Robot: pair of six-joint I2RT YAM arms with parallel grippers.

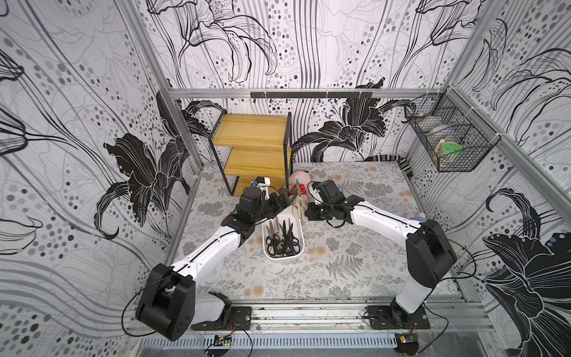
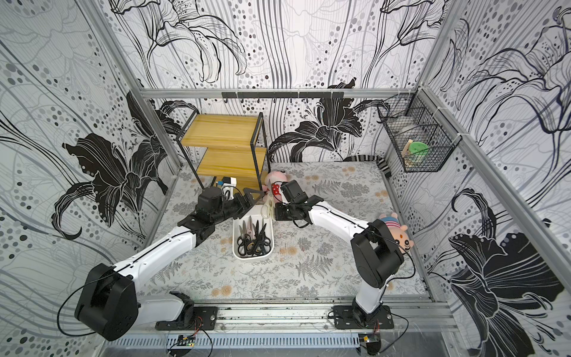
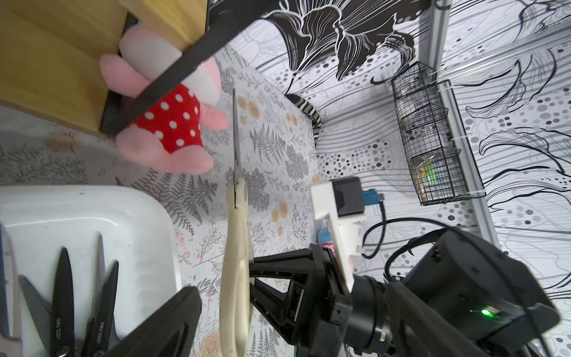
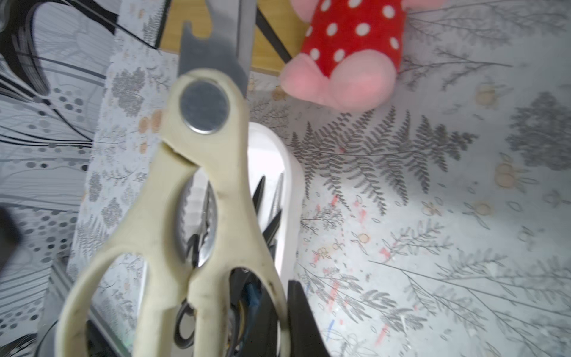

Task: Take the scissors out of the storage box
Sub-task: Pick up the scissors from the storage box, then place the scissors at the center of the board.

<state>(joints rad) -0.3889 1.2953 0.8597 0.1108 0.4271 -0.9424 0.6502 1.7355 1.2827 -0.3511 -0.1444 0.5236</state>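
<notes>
**Top views.** In both top views the right gripper (image 1: 305, 213) is pinching the handles of the cream scissors (image 1: 298, 202) at the far end of the storage box (image 1: 282, 257). The blades are pointing toward a pink plush toy (image 1: 302, 182). The left gripper (image 1: 290, 197) is standing spread just beside them. The remaining scissors (image 2: 254, 239) are lying inside the box on the counter (image 2: 324, 262).

**Left wrist view.** The left gripper's fingers (image 3: 173, 321) are gaping wide, apart from the cream pair (image 3: 236, 262). The right gripper's fingers (image 3: 278, 272) are clamping its handle. Black-handled pairs (image 3: 63, 296) are resting in the box (image 3: 148, 216).

**Right wrist view.** The cream handles (image 4: 200, 191) are filling the foreground, with a dark finger (image 4: 304, 324) pressing against one loop. The box (image 4: 290, 185) is lying behind them.
</notes>
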